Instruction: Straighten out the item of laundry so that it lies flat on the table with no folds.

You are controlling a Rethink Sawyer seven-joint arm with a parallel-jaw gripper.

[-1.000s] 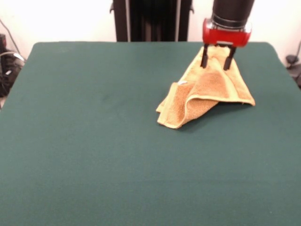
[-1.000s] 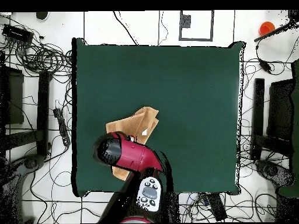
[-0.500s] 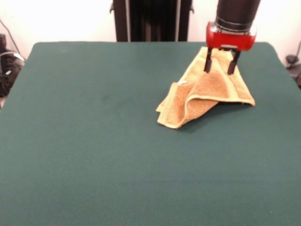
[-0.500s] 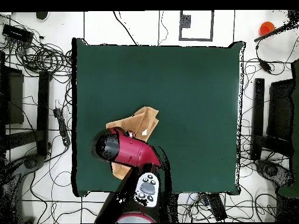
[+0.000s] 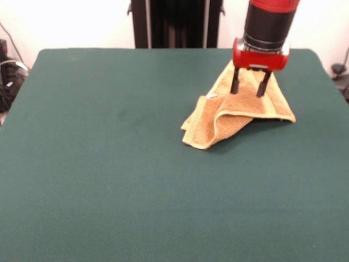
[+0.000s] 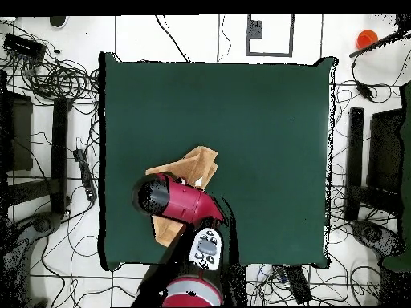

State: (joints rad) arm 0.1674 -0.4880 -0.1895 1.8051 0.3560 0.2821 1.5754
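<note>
The golden-orange towel (image 5: 240, 109) lies crumpled and folded on the green table (image 5: 109, 164), at the right rear in the front view. A small white label (image 5: 211, 96) shows on its left fold. My gripper (image 5: 249, 87) hangs just over the towel's upper middle, open, with the two dark fingers (image 5: 235, 83) spread apart and nothing held between them. In the overhead view the red arm covers most of the towel (image 6: 193, 166), which peeks out above and below it near the table's (image 6: 265, 120) left lower part.
Cables and equipment lie on the floor around the table in the overhead view. An orange object (image 6: 366, 38) sits at the top right off the table. The table's right edge is close to the towel in the front view.
The gripper shifted slightly left and lower over the towel compared with half a second ago. The towel has kept its shape.
</note>
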